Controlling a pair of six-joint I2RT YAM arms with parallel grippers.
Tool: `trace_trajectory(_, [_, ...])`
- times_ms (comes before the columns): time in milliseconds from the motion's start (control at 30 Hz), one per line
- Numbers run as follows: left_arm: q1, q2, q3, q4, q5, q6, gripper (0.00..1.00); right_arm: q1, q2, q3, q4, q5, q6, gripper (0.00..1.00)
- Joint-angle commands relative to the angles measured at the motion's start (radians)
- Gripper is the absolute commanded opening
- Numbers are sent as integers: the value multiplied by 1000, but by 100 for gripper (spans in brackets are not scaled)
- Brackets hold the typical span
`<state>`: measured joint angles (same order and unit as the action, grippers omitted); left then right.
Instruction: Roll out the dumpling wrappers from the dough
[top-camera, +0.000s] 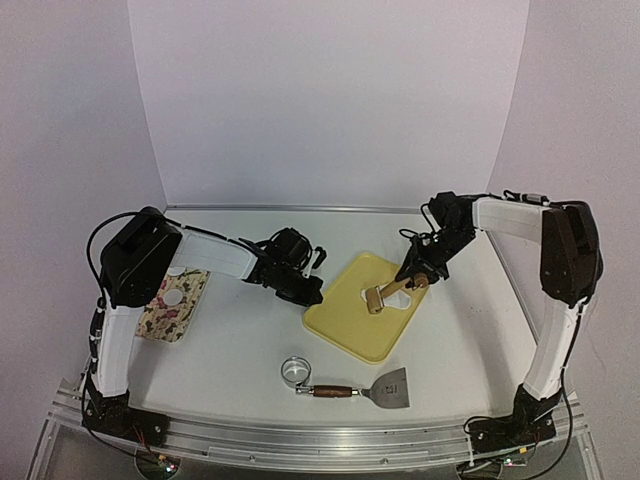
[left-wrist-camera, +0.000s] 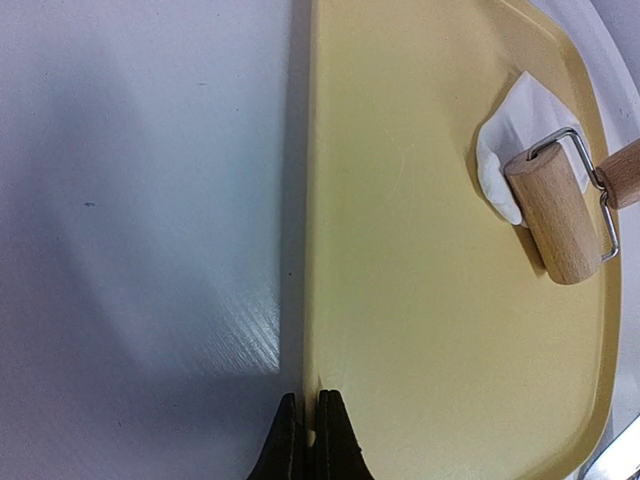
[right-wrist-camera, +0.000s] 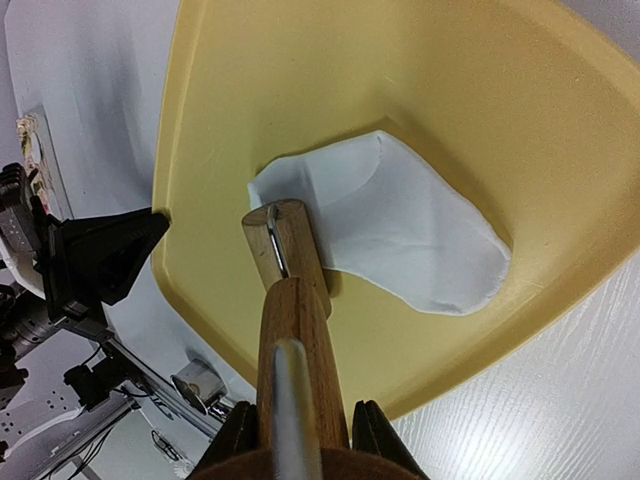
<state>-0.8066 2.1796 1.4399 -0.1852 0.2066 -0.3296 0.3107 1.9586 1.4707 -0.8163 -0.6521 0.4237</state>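
Observation:
A flattened sheet of white dough (top-camera: 397, 293) lies on the yellow tray (top-camera: 350, 325). My right gripper (top-camera: 416, 279) is shut on the wooden handle of a small roller (top-camera: 378, 298), whose drum rests on the dough's left edge. In the right wrist view the roller (right-wrist-camera: 285, 245) sits on the dough (right-wrist-camera: 410, 235), with the handle between my fingers (right-wrist-camera: 300, 430). My left gripper (top-camera: 312, 292) is shut on the tray's left rim, as the left wrist view (left-wrist-camera: 310, 440) shows. A small white round disc (top-camera: 172, 297), perhaps a wrapper, lies on a floral mat.
The metal ring cutter (top-camera: 295, 370) stands in front of the tray. A metal scraper (top-camera: 390, 387) with a wooden handle lies beside it. The floral mat (top-camera: 185, 310) lies at the left, partly under my left arm. White walls close the back and sides.

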Motion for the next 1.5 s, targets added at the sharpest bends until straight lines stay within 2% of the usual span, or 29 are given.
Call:
trace_trajectory(0, [-15,64,-38,-180,-18,13,0,32,135,-39,-70,317,11,0])
trace_trajectory(900, [-28,74,-35,-165,4,3,0,104,222,51,-76,339,57,0])
trace_trajectory(1300, [-26,66,-60,-182,-37,-29,0,106,-7,157,-145,236,61,0])
trace_trajectory(1467, [-26,66,-54,-184,-38,-26,0,106,-43,202,-147,175,66,0])
